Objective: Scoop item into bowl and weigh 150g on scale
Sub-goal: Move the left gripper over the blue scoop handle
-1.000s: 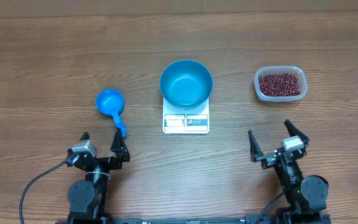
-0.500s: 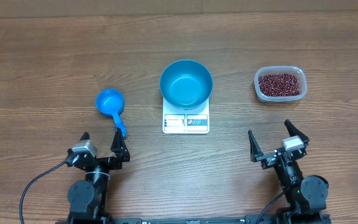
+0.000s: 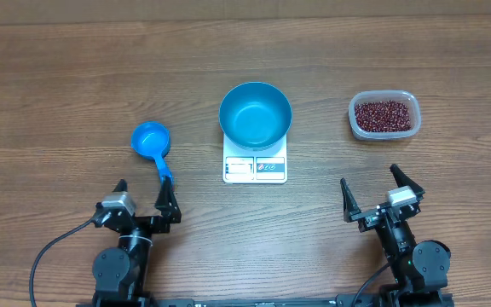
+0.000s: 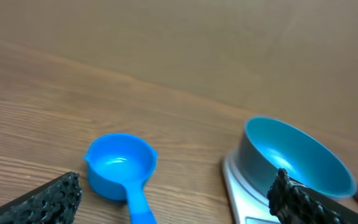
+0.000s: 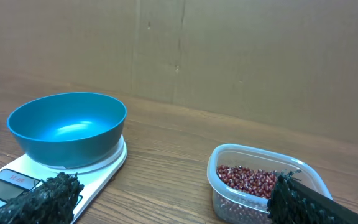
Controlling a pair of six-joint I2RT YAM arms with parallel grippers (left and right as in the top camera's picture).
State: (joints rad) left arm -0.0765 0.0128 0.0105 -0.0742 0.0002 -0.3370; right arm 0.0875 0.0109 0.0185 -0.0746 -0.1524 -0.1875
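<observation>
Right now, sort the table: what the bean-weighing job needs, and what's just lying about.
Needed: small dark red-brown beans; clear rectangular plastic tub; small blue handled plastic scoop; round deep blue bowl; flat white square scale.
Lying about: nothing.

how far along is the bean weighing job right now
Done: the bowl sits on the scale, empty. In hand: nothing; the left end effector and right end effector are both open and empty. Left: nearly everything. The scoop lies untouched on the table, the beans are in the clear tub, so scooping and weighing have not begun.
</observation>
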